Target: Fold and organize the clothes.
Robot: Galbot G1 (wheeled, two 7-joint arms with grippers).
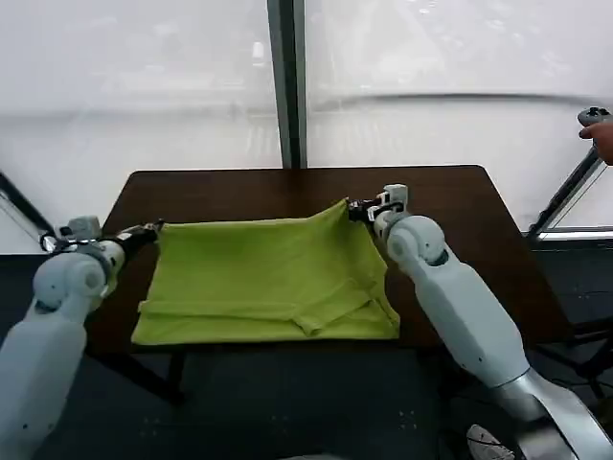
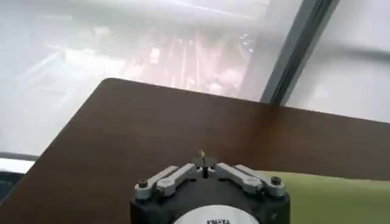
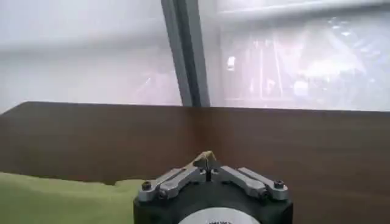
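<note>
The clothes are one lime-green T-shirt (image 1: 268, 278) spread flat on the dark brown table (image 1: 239, 192), with a folded band and a sleeve along its near edge. My left gripper (image 1: 153, 230) is shut on the shirt's far left corner. My right gripper (image 1: 352, 209) is shut on the far right corner, which rises slightly off the table. In the left wrist view the closed left gripper (image 2: 202, 156) pinches a speck of fabric, with green cloth (image 2: 329, 198) beside it. In the right wrist view the right gripper (image 3: 207, 159) pinches a small peak of cloth (image 3: 55, 198).
The table's far strip (image 1: 412, 187) beyond the shirt is bare wood. A window with a dark vertical post (image 1: 287, 86) stands behind the table. The shirt's near edge lies close to the table's front edge (image 1: 287, 343).
</note>
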